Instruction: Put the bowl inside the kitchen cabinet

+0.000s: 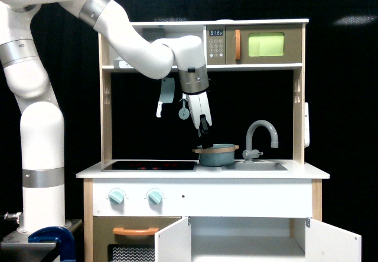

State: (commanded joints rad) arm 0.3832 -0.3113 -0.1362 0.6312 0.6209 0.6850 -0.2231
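1 bowl (216, 154), 2 cabinet doors (173, 245), 2 knobs (117, 196), 1 faucet (260, 136).

The gripper (205, 137) is dark against the black wall just above the bowl (216, 154), so its fingers are hard to tell apart. The kitchen cabinet (248, 241) below the bowl is cut off by the bottom edge. Its two white doors run out of the picture.

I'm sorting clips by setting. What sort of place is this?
Likely a robot lab set around a toy kitchen: microwave on top, faucet and bowl on the counter, black backdrop behind.
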